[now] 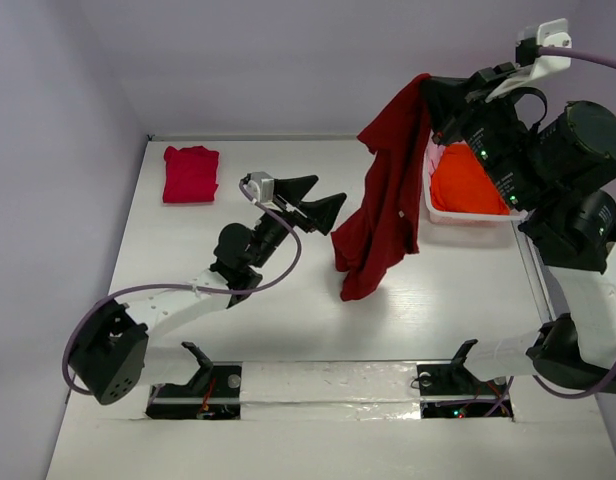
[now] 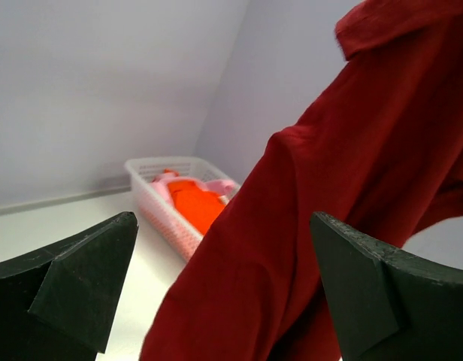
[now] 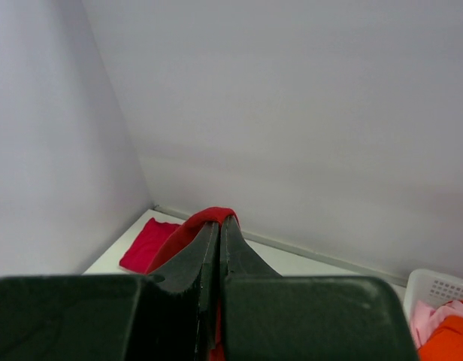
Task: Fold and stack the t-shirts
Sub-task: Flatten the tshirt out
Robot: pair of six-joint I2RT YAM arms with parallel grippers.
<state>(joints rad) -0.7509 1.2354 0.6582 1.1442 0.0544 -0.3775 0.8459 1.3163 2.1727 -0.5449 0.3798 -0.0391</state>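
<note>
A large dark red t-shirt (image 1: 381, 205) hangs high above the table from my right gripper (image 1: 425, 86), which is shut on its top edge (image 3: 213, 216). Its lower end dangles just above the tabletop. My left gripper (image 1: 322, 198) is open, well above the middle of the table, just left of the hanging shirt. In the left wrist view the red cloth (image 2: 307, 226) fills the space ahead of the wide-apart fingers (image 2: 89, 278). A crimson-pink t-shirt (image 1: 191, 173) lies folded at the far left corner. A bright orange t-shirt (image 1: 463, 185) and a pale pink one (image 2: 165, 183) lie in the basket.
The white lattice basket (image 1: 470, 216) stands at the far right, behind the hanging shirt. White walls close the table at the back and the left. The two arm bases sit at the near edge.
</note>
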